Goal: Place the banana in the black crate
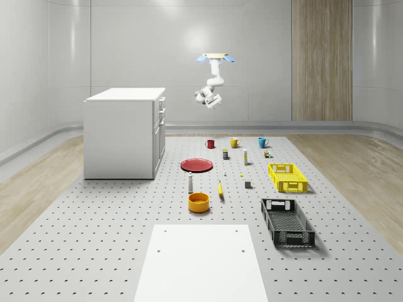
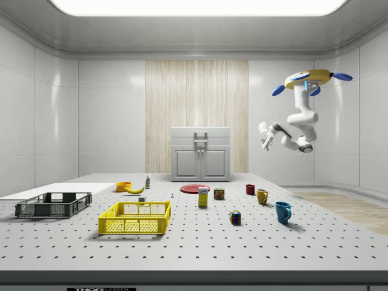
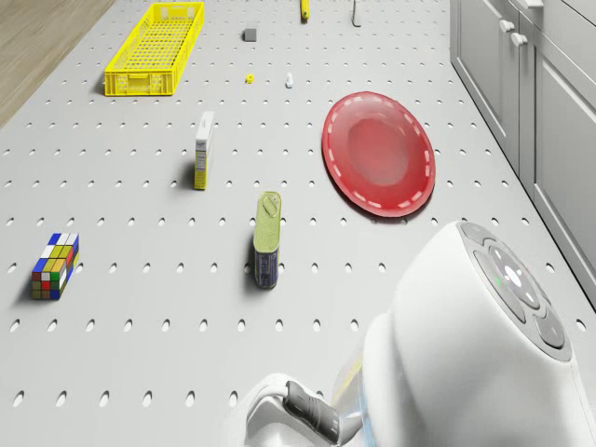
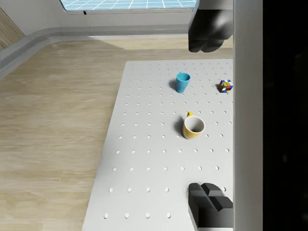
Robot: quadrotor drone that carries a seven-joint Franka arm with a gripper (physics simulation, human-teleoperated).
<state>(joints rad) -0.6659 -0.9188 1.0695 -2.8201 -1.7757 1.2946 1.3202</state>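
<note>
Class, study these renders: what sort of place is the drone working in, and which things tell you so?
Probably a simulated robotics test room: a pegboard-style perforated floor strewn with small test objects such as the banana and black crate, bare panelled walls, and the drone hovering high above the mugs' end.

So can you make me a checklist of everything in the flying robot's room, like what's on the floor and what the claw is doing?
Surface: grey pegboard floor with a white sheet lying on it.
Job's things: banana on the floor beside the orange bowl; black crate holds nothing.
Clutter: yellow crate, red plate, three mugs, Rubik's cube, tin, small box.
Gripper: gripper open, holding nothing, high in the air; the drone hovers over the mug end.
Cables: nothing seen.
Surroundings: white cabinet, wood floor.
</note>
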